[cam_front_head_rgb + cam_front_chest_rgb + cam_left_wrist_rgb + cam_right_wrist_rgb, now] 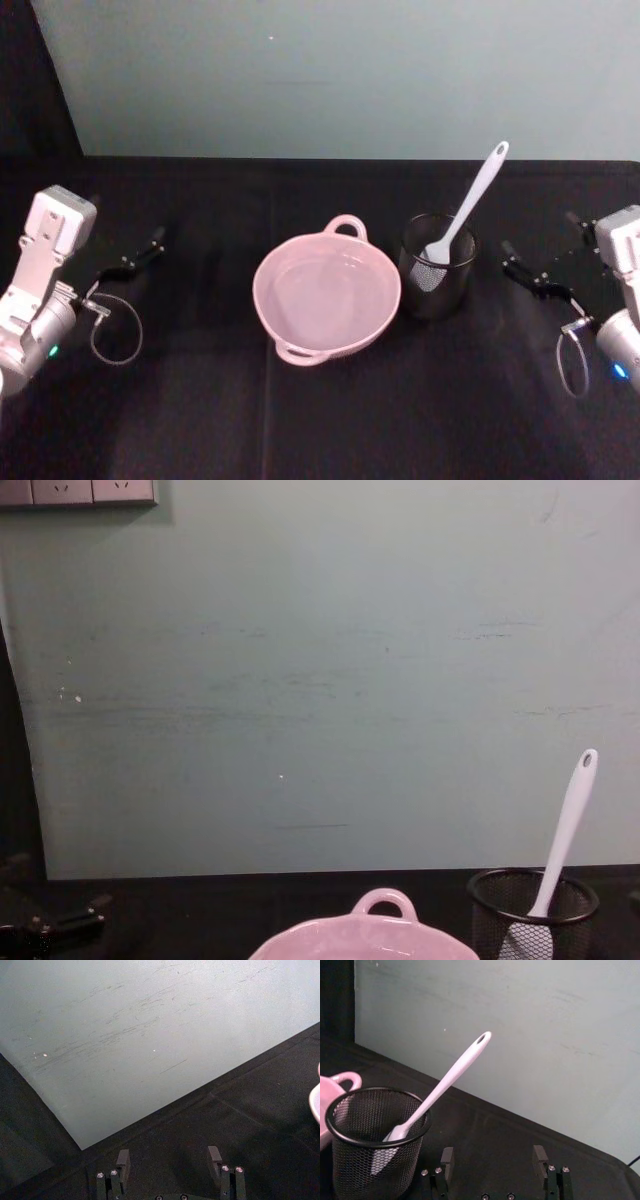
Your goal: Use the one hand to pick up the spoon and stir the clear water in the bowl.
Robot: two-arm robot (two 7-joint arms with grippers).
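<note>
The pale pink bowl [264,300] sits at the table's middle, and faint glints mark the clear water [322,285] inside it. The white spoon [472,202] stands head-down in a black wire-mesh cup [437,272] just right of the bowl, its handle leaning up and to the right. My right gripper [527,272] hovers open to the right of the cup, a short way off. In the right wrist view the spoon [447,1082] and cup [370,1152] lie to the left of the open right gripper [493,1156]. My left gripper [140,257] rests open at the far left, holding nothing.
A black cloth covers the table, with a pale green wall behind it. Thin cable loops [112,330] hang by each wrist. The bowl's rim [316,1102] peeks in at the left wrist view's edge. Bare cloth lies in front of the bowl and between it and the left arm.
</note>
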